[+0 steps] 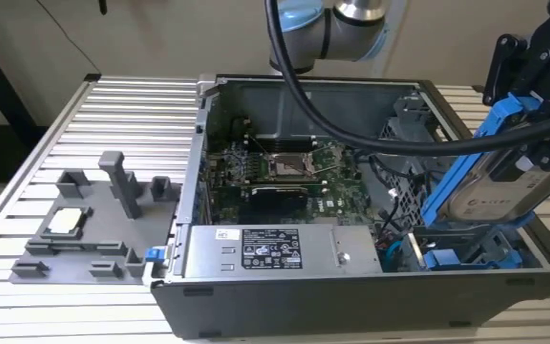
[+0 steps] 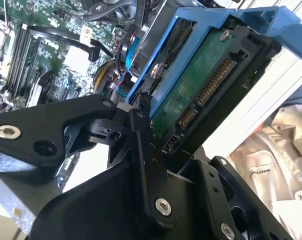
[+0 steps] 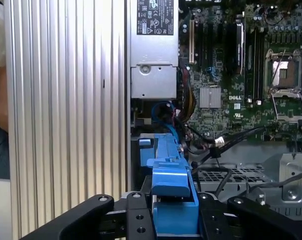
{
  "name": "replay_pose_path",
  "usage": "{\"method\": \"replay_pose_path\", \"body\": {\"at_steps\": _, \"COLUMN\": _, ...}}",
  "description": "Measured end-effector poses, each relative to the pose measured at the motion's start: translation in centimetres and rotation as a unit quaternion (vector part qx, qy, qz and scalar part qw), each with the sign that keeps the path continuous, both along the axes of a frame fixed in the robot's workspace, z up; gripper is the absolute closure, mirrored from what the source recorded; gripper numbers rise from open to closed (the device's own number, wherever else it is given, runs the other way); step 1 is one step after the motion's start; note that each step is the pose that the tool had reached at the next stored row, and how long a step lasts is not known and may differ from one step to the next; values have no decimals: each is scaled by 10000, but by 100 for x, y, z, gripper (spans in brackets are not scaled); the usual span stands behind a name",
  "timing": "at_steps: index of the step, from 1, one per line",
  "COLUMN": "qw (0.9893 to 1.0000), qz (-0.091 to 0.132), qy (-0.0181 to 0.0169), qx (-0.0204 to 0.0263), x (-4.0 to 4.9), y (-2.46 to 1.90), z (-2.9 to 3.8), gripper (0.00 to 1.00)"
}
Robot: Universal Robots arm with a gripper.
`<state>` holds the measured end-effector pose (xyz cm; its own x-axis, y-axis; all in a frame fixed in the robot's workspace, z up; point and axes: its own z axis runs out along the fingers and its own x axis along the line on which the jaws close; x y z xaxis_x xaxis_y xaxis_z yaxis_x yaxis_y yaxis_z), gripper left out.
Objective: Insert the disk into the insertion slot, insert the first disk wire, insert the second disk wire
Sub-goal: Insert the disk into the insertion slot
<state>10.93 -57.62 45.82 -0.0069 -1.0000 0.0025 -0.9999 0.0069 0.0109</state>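
An open grey computer case (image 1: pixel 256 304) lies on a ribbed metal tabletop (image 1: pixel 112 107), its green motherboard (image 1: pixel 275 172) exposed. At the exterior view's right, the black gripper (image 1: pixel 531 118) holds the disk (image 1: pixel 504 179) with its jaws closed on the bright blue carrier. The disk is a flat silver-grey rectangle with a pale label bearing small dark print, framed by blue plastic rails and a blue tab at its upper end. It hangs steeply tilted, upper end leaning towards the exterior view's right, lower end just above the insertion slot (image 1: pixel 471 251). The slot is a narrow grey bay with blue trim in the near right corner of the case; whether the disk touches it cannot be told. In the second wrist view the disk's (image 2: pixel 200 85) underside shows a green circuit board with rows of gold connector pins, and a pale garment (image 2: pixel 270 155) lies beyond it. In the first wrist view the blue carrier edge (image 3: pixel 170 175) sits between the two black fingers (image 3: pixel 136 215). A silver power supply (image 1: pixel 266 251) along the near wall carries a black label with white print and symbols. A thick black cable (image 1: pixel 351 129) arcs over the case. At the exterior view's left stands a grey fixture tray (image 1: pixel 84 222).
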Motion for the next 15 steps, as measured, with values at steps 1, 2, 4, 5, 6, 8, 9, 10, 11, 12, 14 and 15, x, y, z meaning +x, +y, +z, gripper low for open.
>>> {"method": "replay_pose_path", "body": {"at_steps": 1, "qw": 10000, "qz": 3, "qy": 0, "qx": 0, "x": 4, "y": 0, "z": -11, "gripper": 67}}
{"method": "replay_pose_path", "body": {"at_steps": 2, "qw": 10000, "qz": 5, "qy": 0, "qx": 0, "x": 8, "y": 0, "z": -21, "gripper": 67}}
{"method": "replay_pose_path", "body": {"at_steps": 4, "qw": 10000, "qz": 9, "qy": 0, "qx": 0, "x": 14, "y": -1, "z": -42, "gripper": 67}}
{"method": "replay_pose_path", "body": {"at_steps": 5, "qw": 10000, "qz": 11, "qy": 0, "qx": 0, "x": 17, "y": 0, "z": -54, "gripper": 67}}
{"method": "replay_pose_path", "body": {"at_steps": 6, "qw": 10000, "qz": 13, "qy": 0, "qx": 0, "x": 20, "y": 0, "z": -65, "gripper": 67}}
{"method": "replay_pose_path", "body": {"at_steps": 8, "qw": 10000, "qz": 18, "qy": 0, "qx": 0, "x": 25, "y": -1, "z": -90, "gripper": 67}}
{"method": "replay_pose_path", "body": {"at_steps": 9, "qw": 10000, "qz": 20, "qy": 0, "qx": 0, "x": 28, "y": -1, "z": -103, "gripper": 67}}
{"method": "replay_pose_path", "body": {"at_steps": 10, "qw": 10000, "qz": 21, "qy": 0, "qx": 0, "x": 33, "y": -1, "z": -115, "gripper": 67}}
{"method": "replay_pose_path", "body": {"at_steps": 11, "qw": 10000, "qz": 22, "qy": 0, "qx": 0, "x": 37, "y": -1, "z": -126, "gripper": 67}}
{"method": "replay_pose_path", "body": {"at_steps": 12, "qw": 10000, "qz": 22, "qy": 0, "qx": 0, "x": 41, "y": -1, "z": -136, "gripper": 67}}
{"method": "replay_pose_path", "body": {"at_steps": 14, "qw": 10000, "qz": 24, "qy": 0, "qx": 0, "x": 50, "y": -1, "z": -155, "gripper": 67}}
{"method": "replay_pose_path", "body": {"at_steps": 15, "qw": 10000, "qz": 24, "qy": 0, "qx": 0, "x": 55, "y": -1, "z": -165, "gripper": 67}}
